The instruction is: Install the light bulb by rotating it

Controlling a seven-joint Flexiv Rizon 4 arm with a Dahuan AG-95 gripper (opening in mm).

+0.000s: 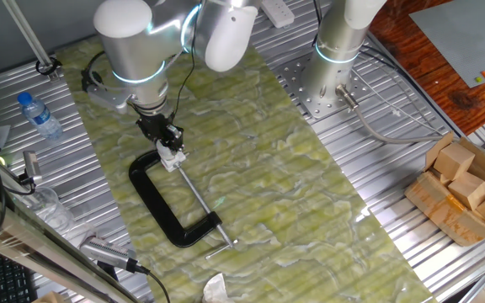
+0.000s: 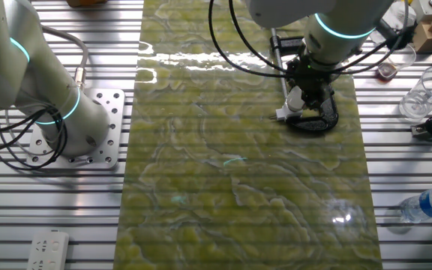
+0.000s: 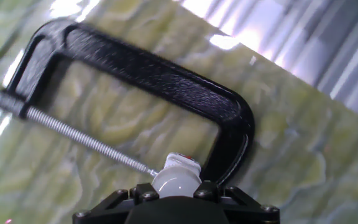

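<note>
Left to right in one fixed view: plastic water bottle [image 1: 39, 114] standing on the ribbed metal table [image 1: 369, 181] at far left, well clear of the work. Next, black C-clamp [image 1: 165, 209] flat on the green mat [image 1: 268, 194], its screw running from the near-right end up toward the gripper [image 1: 170, 150]. The gripper hangs over the clamp's far jaw end. In the hand view the light bulb [image 3: 175, 180] sits between the jaws, globe toward the camera, pale neck pointing at a small white socket piece [image 3: 182, 164] at the clamp's end; neck and socket look touching or just engaged, but how deep the thread sits cannot be told. The jaws are narrowed onto the bulb, holding it at the globe. Right of the mat: second arm's base [image 1: 333, 63], idle; cardboard box of wooden blocks [image 1: 466, 192] at far right. Judgement: bulb is brought to the socket; the rotating-in is either just started or partway, seating not confirmed.
</note>
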